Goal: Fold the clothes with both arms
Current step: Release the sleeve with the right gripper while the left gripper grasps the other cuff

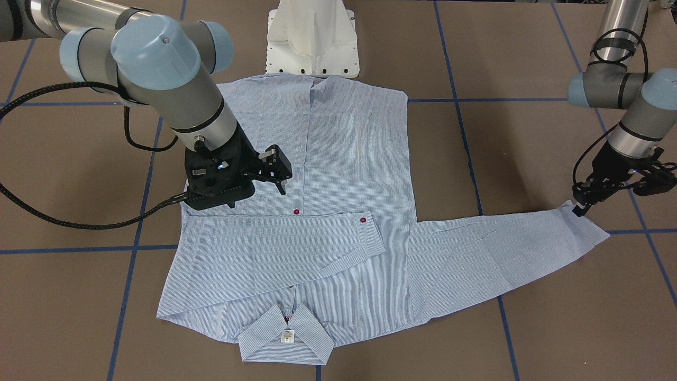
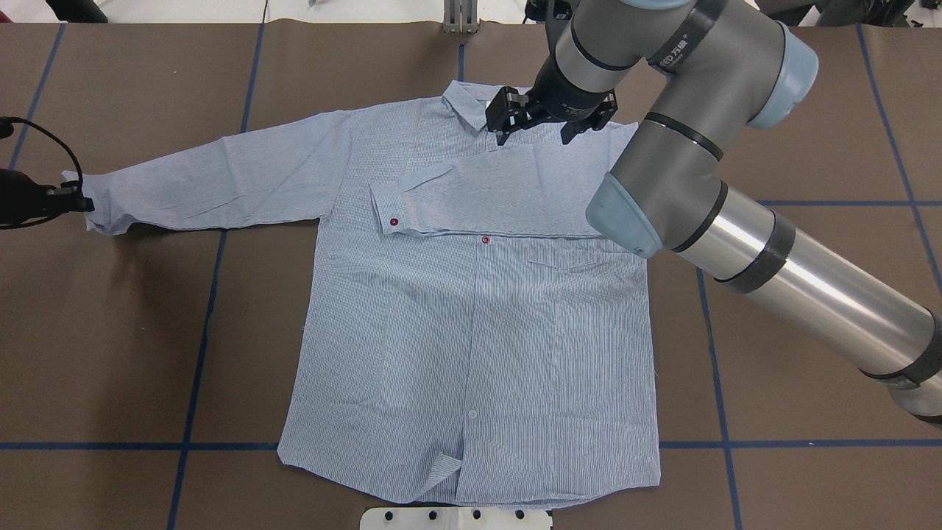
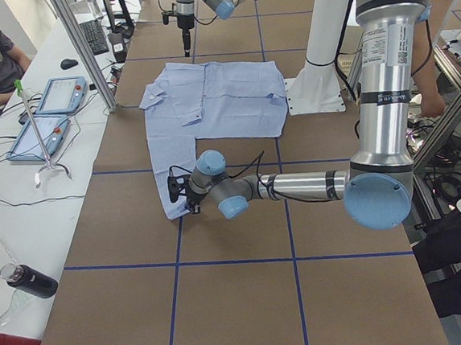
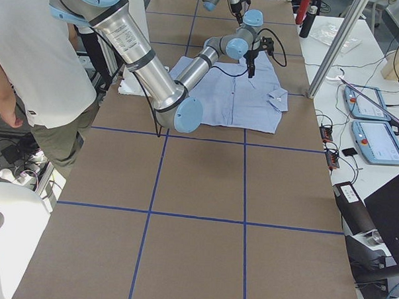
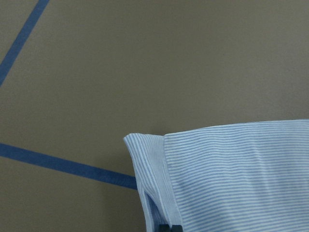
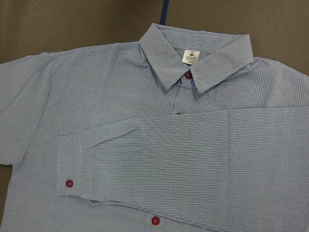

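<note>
white pedestal [image 2: 456,519] at near table [image 2: 110,331] edge, just beside shirt [image 2: 471,331] hem. shirt lies flat, front up, collar at far end. one sleeve folded across chest; right end effector [image 2: 539,126] hovers over it nr collar, released, empty. its arm [image 2: 736,243] hides that shoulder from overhead. other sleeve stretched out left, left end effector [image 2: 82,207] clenched on cuff. blue tape lines [image 2: 199,331] cross table.

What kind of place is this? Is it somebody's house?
Probably a robot lab, not a home: the left arm and right arm work at a blue-taped table, with control tablets beside.
</note>
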Motion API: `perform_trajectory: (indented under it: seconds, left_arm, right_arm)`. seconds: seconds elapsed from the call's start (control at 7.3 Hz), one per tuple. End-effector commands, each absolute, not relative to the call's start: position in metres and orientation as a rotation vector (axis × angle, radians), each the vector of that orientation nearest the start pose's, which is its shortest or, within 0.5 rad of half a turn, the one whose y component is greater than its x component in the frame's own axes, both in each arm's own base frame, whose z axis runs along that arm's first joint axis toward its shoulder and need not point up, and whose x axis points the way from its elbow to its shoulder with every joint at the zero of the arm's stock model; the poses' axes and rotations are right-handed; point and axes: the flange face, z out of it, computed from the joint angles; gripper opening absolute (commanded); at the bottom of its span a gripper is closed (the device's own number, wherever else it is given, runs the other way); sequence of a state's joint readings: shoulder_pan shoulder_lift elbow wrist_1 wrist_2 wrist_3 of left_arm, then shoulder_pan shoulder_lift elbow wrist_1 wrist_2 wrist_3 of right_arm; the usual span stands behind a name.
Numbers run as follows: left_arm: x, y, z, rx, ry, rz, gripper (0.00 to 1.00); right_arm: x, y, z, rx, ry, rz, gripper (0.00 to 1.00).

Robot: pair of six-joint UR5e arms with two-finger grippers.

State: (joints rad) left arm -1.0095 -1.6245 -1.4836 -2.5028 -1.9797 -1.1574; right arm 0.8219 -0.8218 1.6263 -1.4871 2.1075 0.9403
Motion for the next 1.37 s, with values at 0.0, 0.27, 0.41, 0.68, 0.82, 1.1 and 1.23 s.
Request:
perform_trajectory:
  seconds: [0.0, 0.27, 0.41, 0.68, 0.82, 1.1, 1.23]
  left_arm:
    - [0.233, -0.548, 0.452, 0.287, 0.932, -0.360, 0.00]
    - [0.255, -0.581, 0.297, 0.261, 0.899, -0.372, 0.00]
    - [0.263, -0.588, 0.257, 0.266, 0.911, -0.371, 0.00]
    - [0.302, -0.584, 0.200, 0.290, 0.973, -0.312, 0.00]
    - [0.324, -0.584, 0.181, 0.264, 0.998, -0.323, 0.00]
    - [0.389, -0.603, 0.102, 0.177, 1.061, -0.441, 0.00]
    - [0.410, -0.606, 0.082, 0.148, 1.068, -0.467, 0.00]
  right_arm:
    - [-0.380, -0.545, 0.202, 0.188, -0.962, -0.043, 1.00]
    - [-0.343, -0.536, 0.227, 0.159, -0.922, 0.004, 1.00]
    - [-0.328, -0.530, 0.240, 0.135, -0.892, 0.021, 1.00]
    - [-0.294, -0.519, 0.249, 0.065, -0.824, 0.074, 1.00]
    - [-0.273, -0.515, 0.256, 0.058, -0.816, 0.068, 1.00]
    - [-0.236, -0.516, 0.289, 0.059, -0.804, 0.021, 1.00]
    - [-0.223, -0.518, 0.303, 0.059, -0.794, 0.010, 1.00]
